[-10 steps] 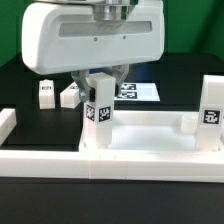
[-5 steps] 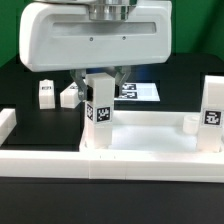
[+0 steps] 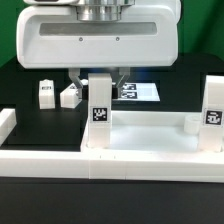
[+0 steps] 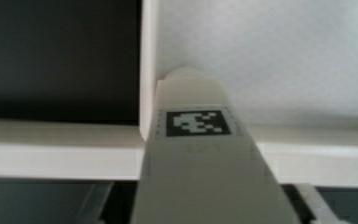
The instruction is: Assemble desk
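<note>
**Arm.** Wrist pointed straight down. The broad white hand body (image 3: 98,38) fills the upper middle of the exterior view, squarely above the held leg.

**Fingers** (image 3: 119,73). Two dark tips hang vertically, one on each side of the held leg's upper end, closed against it.

**Held leg** (image 3: 100,100). White square bar, upright, with a black-and-white tag on its near face. It stands at the left end of the desk top. In the wrist view the bar (image 4: 197,175) runs lengthwise away from the camera, tag near its far end.

**Desk top** (image 3: 150,138). Wide shallow white tray on the black tabletop (image 3: 30,115), near and to the exterior view's right, just behind the border rail (image 3: 45,165).

**Right leg** (image 3: 212,105). Upright and tagged, at the desk top's right end.

**Loose legs.** Two tagged pieces (image 3: 46,93) (image 3: 68,96) lie on the tabletop, far left, just beside each other.

**Marker board** (image 3: 140,91). Flat on the tabletop, far side, partly hidden behind the held leg.
</note>
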Tool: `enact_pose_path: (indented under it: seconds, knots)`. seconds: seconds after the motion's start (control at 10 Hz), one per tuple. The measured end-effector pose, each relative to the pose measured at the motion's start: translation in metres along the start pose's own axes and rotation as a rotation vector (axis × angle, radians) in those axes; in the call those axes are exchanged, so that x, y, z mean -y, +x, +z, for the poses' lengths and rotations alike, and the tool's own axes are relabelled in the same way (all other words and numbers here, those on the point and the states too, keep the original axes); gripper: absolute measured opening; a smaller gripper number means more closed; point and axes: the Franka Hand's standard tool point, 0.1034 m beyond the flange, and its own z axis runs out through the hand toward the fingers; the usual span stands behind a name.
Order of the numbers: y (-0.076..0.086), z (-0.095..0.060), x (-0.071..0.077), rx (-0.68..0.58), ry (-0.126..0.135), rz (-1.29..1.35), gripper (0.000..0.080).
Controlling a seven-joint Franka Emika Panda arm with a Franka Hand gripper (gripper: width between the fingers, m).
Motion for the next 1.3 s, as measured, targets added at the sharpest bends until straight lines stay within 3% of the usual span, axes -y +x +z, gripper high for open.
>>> enact_pose_path:
  seconds: [0.3, 0.9, 1.0, 1.2, 1.3]
  knots:
    - [-0.0002, 0.0004, 0.0009, -0.002, 0.004, 0.223, 0.0298]
    - [-0.0011, -0.0003, -0.0025, 0.000, -0.011, 0.442, 0.0323]
    - [-0.0009, -0.0002, -0.0018, 0.000, -0.008, 0.454, 0.0355]
    - [-0.0007, -0.0007, -0.0016, -0.001, -0.007, 0.451, 0.0598]
    - [0.0000, -0.0080, 0.0007, -0.004, -0.002, 0.437, 0.0598]
